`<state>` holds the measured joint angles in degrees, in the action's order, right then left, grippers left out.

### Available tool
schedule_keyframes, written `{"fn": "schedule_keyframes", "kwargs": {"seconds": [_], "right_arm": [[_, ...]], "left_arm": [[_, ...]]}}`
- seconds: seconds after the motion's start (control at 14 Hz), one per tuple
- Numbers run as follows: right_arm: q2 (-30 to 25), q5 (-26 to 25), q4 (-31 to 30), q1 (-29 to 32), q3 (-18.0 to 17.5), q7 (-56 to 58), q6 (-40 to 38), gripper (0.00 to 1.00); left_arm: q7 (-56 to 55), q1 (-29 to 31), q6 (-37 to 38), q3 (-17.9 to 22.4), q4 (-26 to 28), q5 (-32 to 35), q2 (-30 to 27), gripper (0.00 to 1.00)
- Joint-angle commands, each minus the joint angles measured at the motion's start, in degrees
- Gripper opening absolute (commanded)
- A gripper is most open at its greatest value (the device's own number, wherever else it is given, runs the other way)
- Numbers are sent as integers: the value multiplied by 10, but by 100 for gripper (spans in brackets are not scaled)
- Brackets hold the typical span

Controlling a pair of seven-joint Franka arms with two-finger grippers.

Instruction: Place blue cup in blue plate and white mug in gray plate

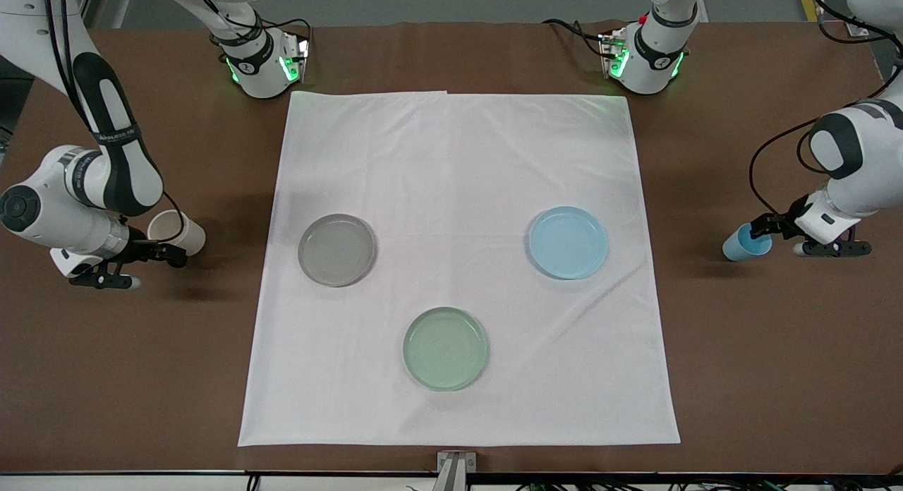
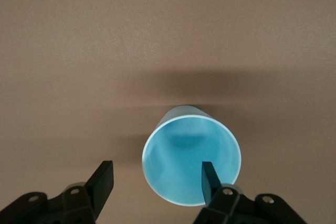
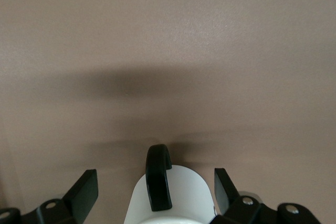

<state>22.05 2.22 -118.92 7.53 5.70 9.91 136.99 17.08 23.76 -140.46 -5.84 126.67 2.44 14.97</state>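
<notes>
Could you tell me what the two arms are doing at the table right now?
Both arms are at their cups, off the white cloth. The left gripper straddles the wall of the small light-blue cup; the right gripper, fingers open, flanks the cream-white mug with the black handle. The round light-blue plate, gray plate and pale green plate hold nothing yet.

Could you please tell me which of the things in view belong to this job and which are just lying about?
Belong to the job: blue cup at the left gripper; white mug at the right gripper; blue plate; gray plate.

Just lying about: pale green plate; white cloth.
</notes>
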Motion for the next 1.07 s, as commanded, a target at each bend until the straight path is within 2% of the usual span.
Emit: {"fn": "schedule_keyframes", "kwargs": {"seconds": [0.0, 0.14, 0.36, 0.43, 0.57, 0.71, 0.93, 1.0], "right_arm": [[0, 15, -17, 10, -8, 16, 18, 93], [4, 15, -19, 10, -8, 16, 20, 89], [4, 15, -21, 10, -8, 16, 20, 84], [5, 15, -22, 10, -8, 16, 20, 82], [4, 15, -26, 10, -8, 17, 19, 72], [4, 15, -27, 11, -8, 20, 19, 60], [4, 15, -27, 14, -8, 21, 19, 40], [5, 15, -27, 14, -8, 21, 18, 29]], "left_arm": [[5, 8, -15, -6, 2, 5, 12, 53], [5, 8, -24, -7, 1, 5, 16, 37], [6, 6, -24, -10, -4, 5, 13, 4], [7, 6, -24, -17, -8, 5, 9, 0], [1, 6, -14, -45, -25, 5, -3, 0], [-21, 5, -3, -90, -28, -3, -22, 0], [-161, 5, 24, -177, -32, -4, -32, 0], [-214, 5, 29, -213, -33, -4, -32, 0]]}}
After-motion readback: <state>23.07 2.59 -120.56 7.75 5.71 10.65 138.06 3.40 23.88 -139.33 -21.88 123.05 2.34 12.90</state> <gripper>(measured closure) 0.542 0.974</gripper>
